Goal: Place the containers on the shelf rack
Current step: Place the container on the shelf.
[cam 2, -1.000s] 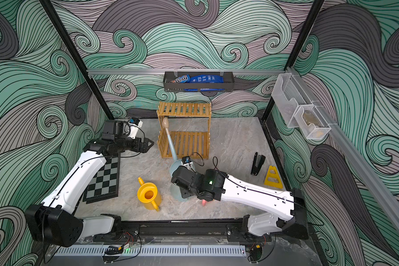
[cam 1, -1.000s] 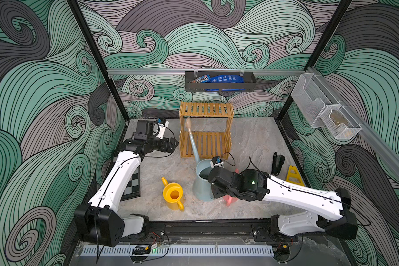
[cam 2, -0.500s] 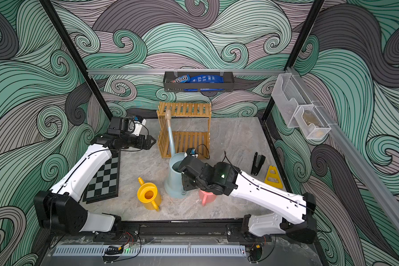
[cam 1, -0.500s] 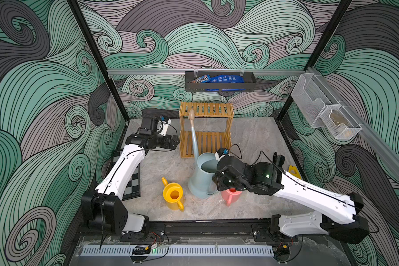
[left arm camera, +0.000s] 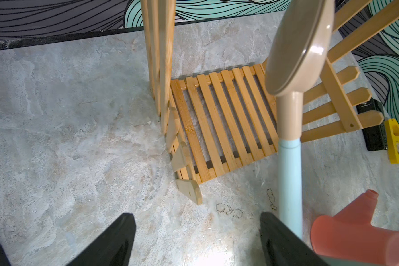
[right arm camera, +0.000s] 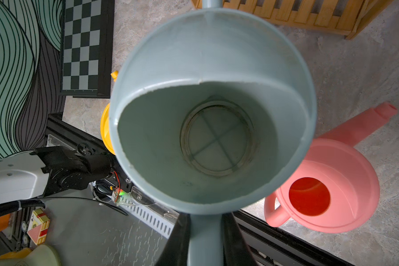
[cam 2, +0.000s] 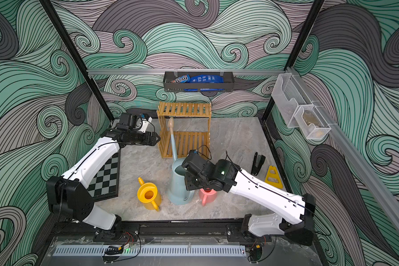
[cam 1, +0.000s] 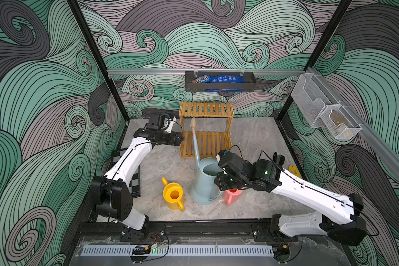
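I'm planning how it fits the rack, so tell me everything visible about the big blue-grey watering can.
The large watering can looks like pale blue-grey plastic, tapered, wider at its base, empty inside. Its long thin spout rises to a tan rose in front of the shelf rack. It stands upright; the right pincer is shut on its handle. Whether it touches the pink can is unclear.

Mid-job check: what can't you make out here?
- Pink watering can: both top views, right arm covers most.
- Right gripper: right wrist view, picture edge cuts its fingers, shut on the blue-grey watering can's handle.
- Yellow watering can: right wrist view, mostly behind the blue-grey watering can.
- Wire mesh basket's contents: top views, too small.
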Robot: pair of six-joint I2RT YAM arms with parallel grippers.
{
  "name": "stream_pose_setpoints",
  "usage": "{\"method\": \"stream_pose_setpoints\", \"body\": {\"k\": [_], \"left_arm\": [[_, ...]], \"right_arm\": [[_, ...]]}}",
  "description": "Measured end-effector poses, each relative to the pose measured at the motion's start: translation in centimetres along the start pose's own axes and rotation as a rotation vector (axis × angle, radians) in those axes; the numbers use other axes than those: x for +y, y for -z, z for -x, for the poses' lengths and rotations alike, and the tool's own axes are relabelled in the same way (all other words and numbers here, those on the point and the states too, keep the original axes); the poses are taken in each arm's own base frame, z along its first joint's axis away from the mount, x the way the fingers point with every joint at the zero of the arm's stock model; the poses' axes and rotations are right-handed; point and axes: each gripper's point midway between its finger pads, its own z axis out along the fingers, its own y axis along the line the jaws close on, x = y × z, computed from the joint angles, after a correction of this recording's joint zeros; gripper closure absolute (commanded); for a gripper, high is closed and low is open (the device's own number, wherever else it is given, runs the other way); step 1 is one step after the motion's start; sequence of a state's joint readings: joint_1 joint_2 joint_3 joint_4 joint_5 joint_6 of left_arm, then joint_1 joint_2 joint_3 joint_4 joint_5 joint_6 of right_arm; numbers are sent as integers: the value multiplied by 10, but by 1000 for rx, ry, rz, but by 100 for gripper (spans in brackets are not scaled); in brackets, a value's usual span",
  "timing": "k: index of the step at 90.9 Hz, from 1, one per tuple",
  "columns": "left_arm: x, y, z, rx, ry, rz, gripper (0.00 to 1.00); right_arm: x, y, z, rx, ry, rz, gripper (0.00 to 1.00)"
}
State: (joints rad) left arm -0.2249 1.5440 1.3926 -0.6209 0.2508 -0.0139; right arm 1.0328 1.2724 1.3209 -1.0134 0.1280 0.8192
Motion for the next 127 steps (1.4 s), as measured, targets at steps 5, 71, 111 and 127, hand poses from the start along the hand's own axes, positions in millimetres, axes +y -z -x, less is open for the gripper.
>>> {"method": "stream_pose_setpoints", "body": {"k": [5,71,111,127], "left_arm": [[-1,-2,-1,6,-1,-1,16],[-6,-41,-8,123,-28,46,45],[-1,-62,-18,196,-14,112,76],[-7,-60,-22,200,-13,111,81]], "right_arm": [[-8,-3,3,11,-26,-6,100],[-17,-14,76,-91,-93,11,100],[-30,-25,112,-153,-81,-85,100],[-30,-17,133,-210,-79,-110,100]]}}
